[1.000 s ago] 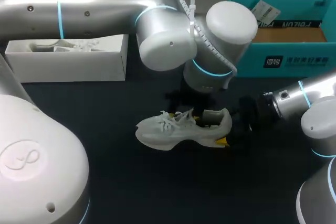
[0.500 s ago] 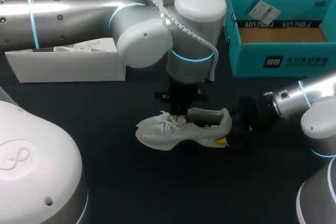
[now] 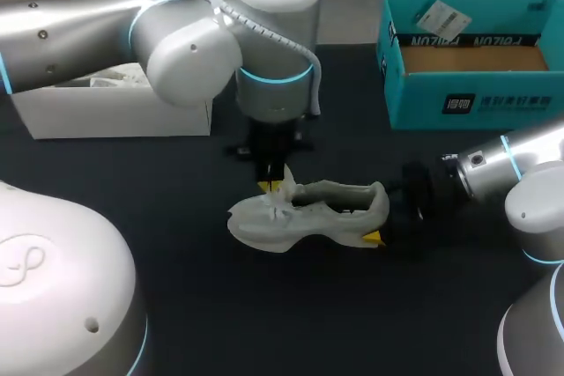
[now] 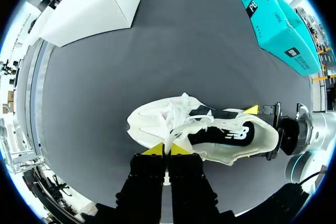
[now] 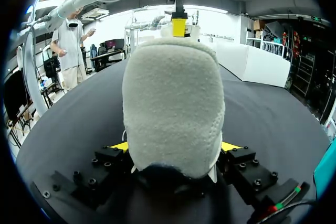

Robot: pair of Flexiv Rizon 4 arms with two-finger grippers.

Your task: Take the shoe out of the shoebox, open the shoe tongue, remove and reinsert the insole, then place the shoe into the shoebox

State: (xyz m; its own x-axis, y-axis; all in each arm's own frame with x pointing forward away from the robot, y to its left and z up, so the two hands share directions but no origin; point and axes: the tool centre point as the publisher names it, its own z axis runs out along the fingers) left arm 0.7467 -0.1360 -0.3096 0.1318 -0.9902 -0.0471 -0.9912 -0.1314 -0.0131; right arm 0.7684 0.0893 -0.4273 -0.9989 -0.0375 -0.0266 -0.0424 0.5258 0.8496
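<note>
Our white sneaker [image 3: 308,217] stands on its sole near the middle of the dark table [image 3: 176,244], out of the box, with its toe toward the left edge and its heel toward the right edge.

Our right gripper [image 3: 381,219] comes in low from the right edge and holds the heel. In the right wrist view its two yellow tips sit against opposite sides of the fuzzy heel [image 5: 173,108], spread as wide as the heel.

Our left gripper [image 3: 275,184] hangs straight down over the lacing. In the left wrist view its tips [image 4: 169,149] are almost together, pinching a thin white strip that rises from the sneaker [image 4: 210,135]. We cannot tell whether the strip is lace or tongue. The shoe's dark inside shows behind the laces.

The teal shoebox [image 3: 476,99] stands open at the far right corner, well apart from the sneaker. A white box [image 3: 115,112] lies along the far left edge, behind our left arm.
</note>
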